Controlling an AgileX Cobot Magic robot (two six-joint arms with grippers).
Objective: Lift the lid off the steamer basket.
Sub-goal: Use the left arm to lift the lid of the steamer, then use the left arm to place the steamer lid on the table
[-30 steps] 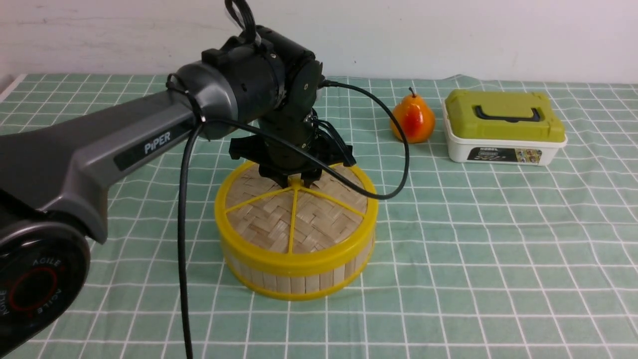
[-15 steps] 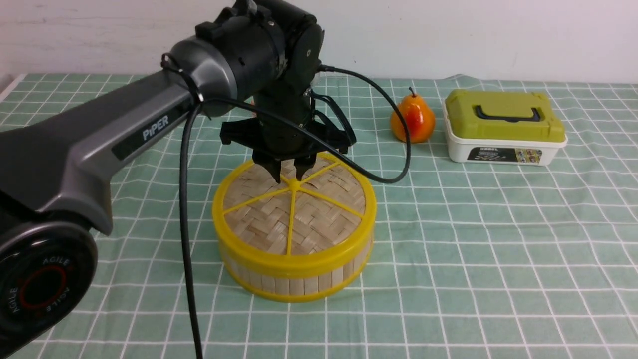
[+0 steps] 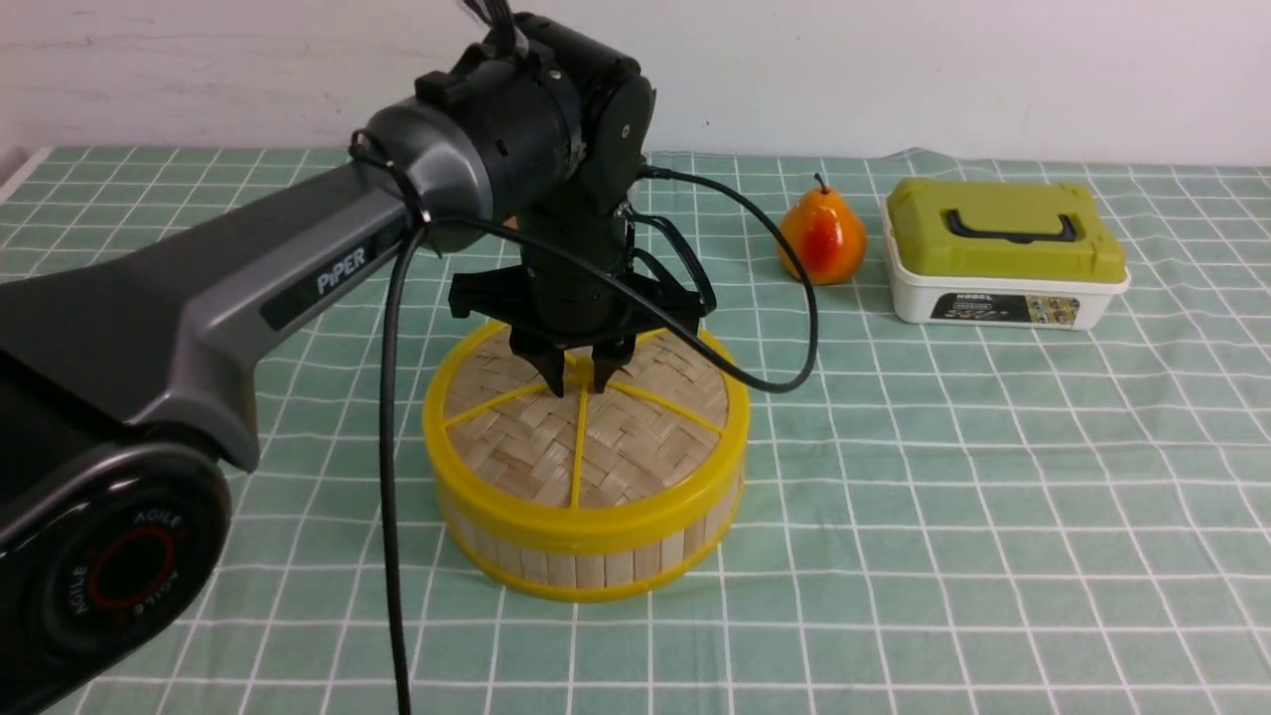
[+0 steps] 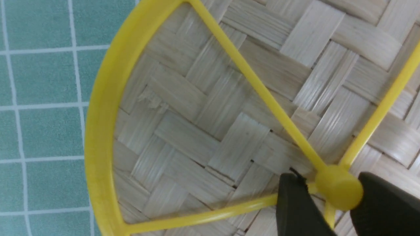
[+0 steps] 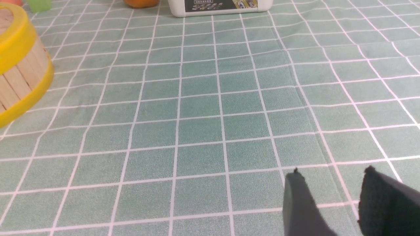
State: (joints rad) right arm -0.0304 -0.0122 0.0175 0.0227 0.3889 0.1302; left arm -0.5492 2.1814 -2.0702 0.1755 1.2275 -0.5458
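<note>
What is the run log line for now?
lid: on steamer basket | left claw: astride its hub, grip unclear | right claw: open, empty

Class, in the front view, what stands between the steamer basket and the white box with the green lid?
An orange-red pear, upright, nearer the white box than the steamer basket; the front view shows it.

- lid (image 3: 616,447): tan bamboo woven in a herringbone pattern, with a yellow rim and yellow spokes.
- steamer basket (image 3: 581,568): pale tan upright slats between yellow rings.
- tablecloth (image 3: 993,497): soft green with a white grid.
- pear (image 3: 822,238): orange shading to red.
- box (image 3: 1003,298): white, with an olive-green cover and black handle.
- left arm (image 3: 199,308): grey and black, white lettering.
- left gripper (image 3: 578,382): black.
- cable (image 3: 382,447): black.
- wall (image 3: 894,70): white.
</note>
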